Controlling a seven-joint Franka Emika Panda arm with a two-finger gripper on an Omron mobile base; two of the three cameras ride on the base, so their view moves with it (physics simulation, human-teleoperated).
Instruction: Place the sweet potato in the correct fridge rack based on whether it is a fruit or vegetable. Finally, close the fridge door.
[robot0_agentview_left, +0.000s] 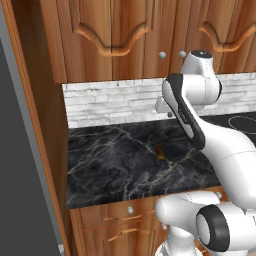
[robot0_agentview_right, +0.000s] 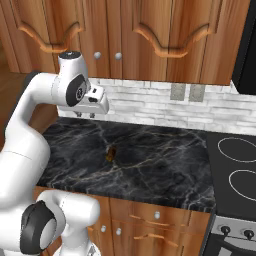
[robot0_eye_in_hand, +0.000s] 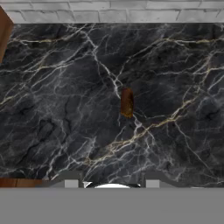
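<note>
The sweet potato (robot0_agentview_left: 160, 152) (robot0_agentview_right: 111, 153) is a small dark brown tuber with an orange tinge, lying alone on the black marble counter (robot0_agentview_right: 160, 160). In the hand view the sweet potato (robot0_eye_in_hand: 127, 103) lies lengthwise near the middle. My gripper (robot0_agentview_right: 85, 115) (robot0_eye_in_hand: 112, 181) hangs well above the counter, slightly in front and to the left of the tuber, pointing down. Its fingers stand apart with nothing between them. A flat grey fridge surface (robot0_agentview_left: 15, 160) fills the left edge of the left base view; I cannot tell whether it is the fridge door. The fridge rack is out of view.
A tall wooden panel (robot0_agentview_left: 45, 125) separates the counter from the grey surface. Carved wooden cabinets (robot0_agentview_right: 150, 35) hang above a white brick backsplash (robot0_agentview_right: 150, 107) with two outlets (robot0_agentview_right: 187, 92). A black cooktop (robot0_agentview_right: 235, 170) adjoins the counter on the right. Drawers (robot0_agentview_right: 150, 220) sit below.
</note>
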